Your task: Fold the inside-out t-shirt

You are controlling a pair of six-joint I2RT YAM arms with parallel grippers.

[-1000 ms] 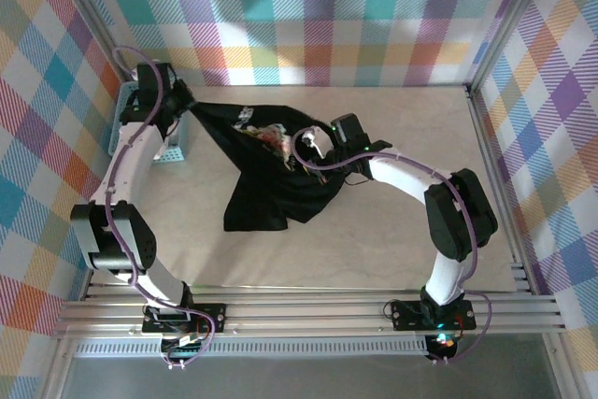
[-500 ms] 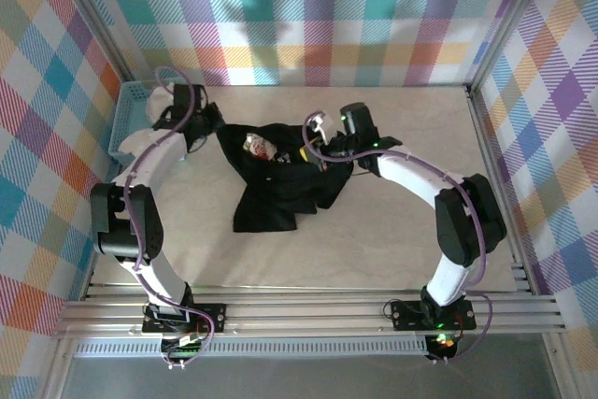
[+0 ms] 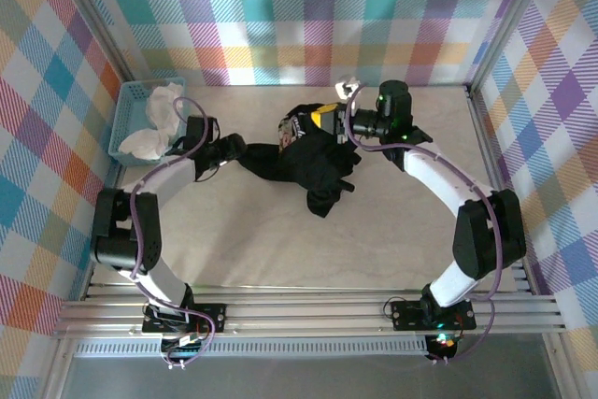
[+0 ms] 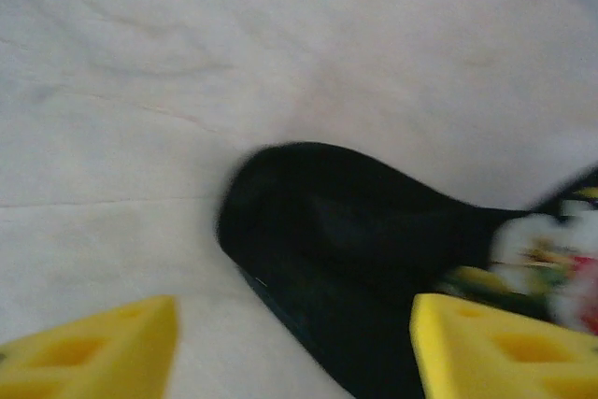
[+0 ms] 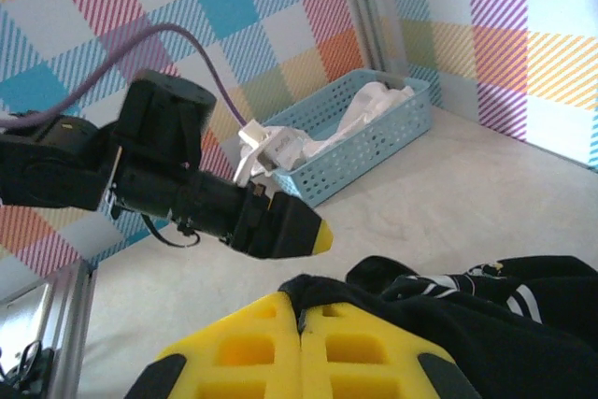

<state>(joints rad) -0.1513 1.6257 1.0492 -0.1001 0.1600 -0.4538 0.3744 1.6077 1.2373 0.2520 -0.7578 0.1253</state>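
1. Black t-shirt [image 3: 313, 165], top view: bunched heap well right of the light-blue basket [image 3: 124, 109], no longer stretched wide betw. both arms as a sec ago. Left gripper [image 3: 234, 149] sits betw. basket & heap. Right gripper [image 3: 323, 121] is at the heap's edge farther from the basket.
2. Left wrist: yellow fingers [image 4: 93, 352] spread wide, shirt end lying loose betw. them, so just let go.
3. Right wrist: jaws clenched on shirt fabric; basket w/ white cloth [image 5: 374, 105] beyond. Prob. the spread is lost & folding hasn't begun; left likely needs a fresh grab.
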